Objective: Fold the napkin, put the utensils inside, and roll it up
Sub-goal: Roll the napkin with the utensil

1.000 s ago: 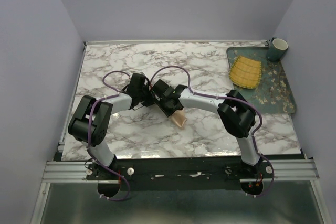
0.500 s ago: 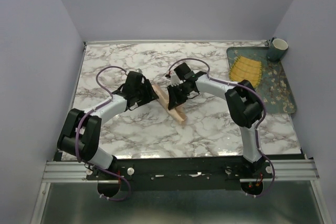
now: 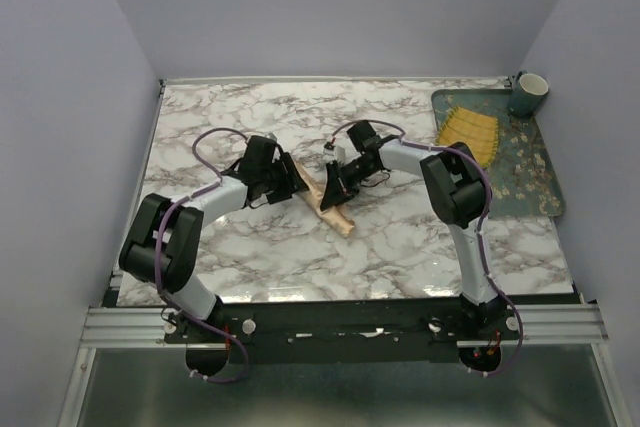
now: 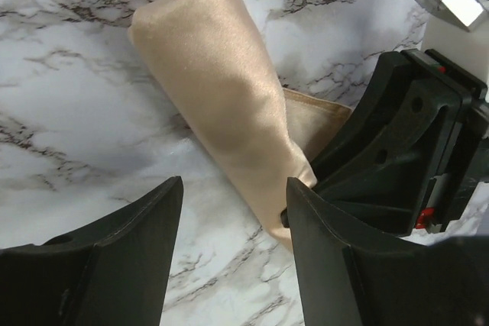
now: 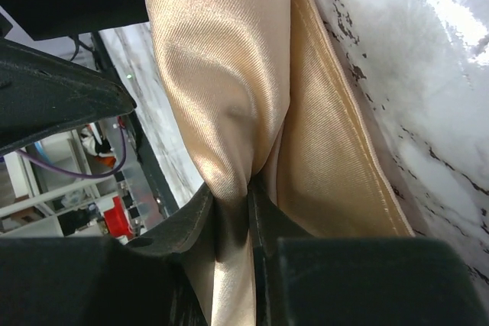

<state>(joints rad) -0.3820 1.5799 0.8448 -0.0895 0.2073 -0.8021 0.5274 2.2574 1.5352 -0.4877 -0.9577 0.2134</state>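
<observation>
**Napkin pinched by the right gripper, left gripper open beside it**

The napkin (image 3: 339,218) lies near the middle of the marble table (image 3: 420,247), bunched into a long, loose roll that runs slantwise. One end points toward the left arm and the other trails toward the near edge. Both arms reach in and meet over it, well away from the tray (image 3: 530,182) at the far right corner. The tray carries the yellow checked cloth (image 3: 468,133) and has a cup (image 3: 528,94) at its far end.

The right gripper (image 3: 330,192) sits right on the cloth. In its wrist view the two black fingers (image 5: 183,227) are drawn close together with a raised fold of the peach fabric squeezed between them. The rest of the napkin (image 5: 221,74) spreads away above the pinch, with a hemmed flap lying flat on the marble at one side.

The left gripper (image 3: 288,181) is just beside the napkin's far-left end. Its jaws stand well apart and clasp nothing. In its wrist view the roll (image 4: 221,89) stretches away in front of the gripper (image 4: 233,200). The roll's near end passes close by one fingertip (image 4: 306,211), and I cannot tell whether the two touch. The right gripper's black body sits against the roll on that same side.
</observation>
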